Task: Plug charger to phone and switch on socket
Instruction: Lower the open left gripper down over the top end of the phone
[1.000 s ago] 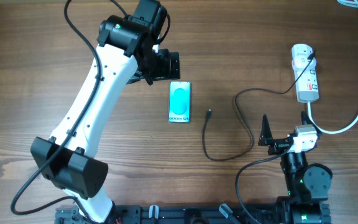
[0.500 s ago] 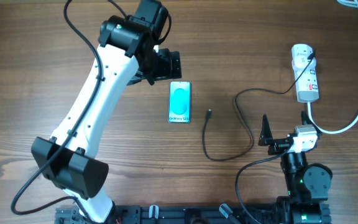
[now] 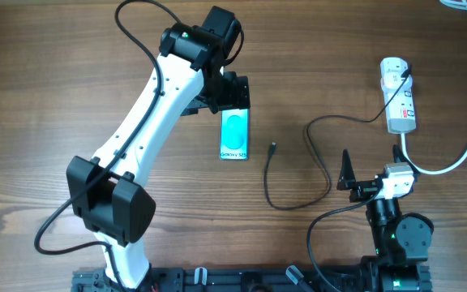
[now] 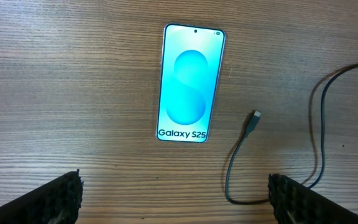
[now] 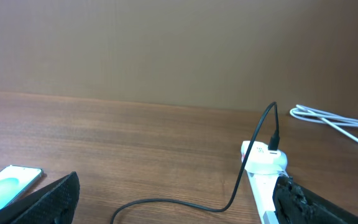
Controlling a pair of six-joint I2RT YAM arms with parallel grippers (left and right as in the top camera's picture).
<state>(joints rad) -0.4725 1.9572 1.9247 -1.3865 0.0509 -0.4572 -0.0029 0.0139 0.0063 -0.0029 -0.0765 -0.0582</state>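
Observation:
The phone (image 3: 234,136) lies flat mid-table with its cyan screen up; it also shows in the left wrist view (image 4: 190,84) and at the lower left of the right wrist view (image 5: 5,186). The charger (image 3: 319,162) curls from the socket (image 3: 398,97) to its free plug (image 3: 273,148) (image 4: 254,118), which lies just right of the phone. My left gripper (image 3: 235,96) hovers over the phone's far end, open and empty (image 4: 176,202). My right gripper (image 3: 371,166) rests open and empty near the front right (image 5: 179,208), with the socket (image 5: 263,160) ahead of it.
A thick white cord (image 3: 460,154) loops from the socket along the right edge and shows in the right wrist view (image 5: 328,117). The charger's slack loop (image 4: 232,183) lies on the wood right of the phone. The right arm's base (image 3: 396,235) stands at the front right.
My left arm has swung to the right, bringing its gripper from left of the phone's far end to directly over it. The right arm, phone and charger have not moved.

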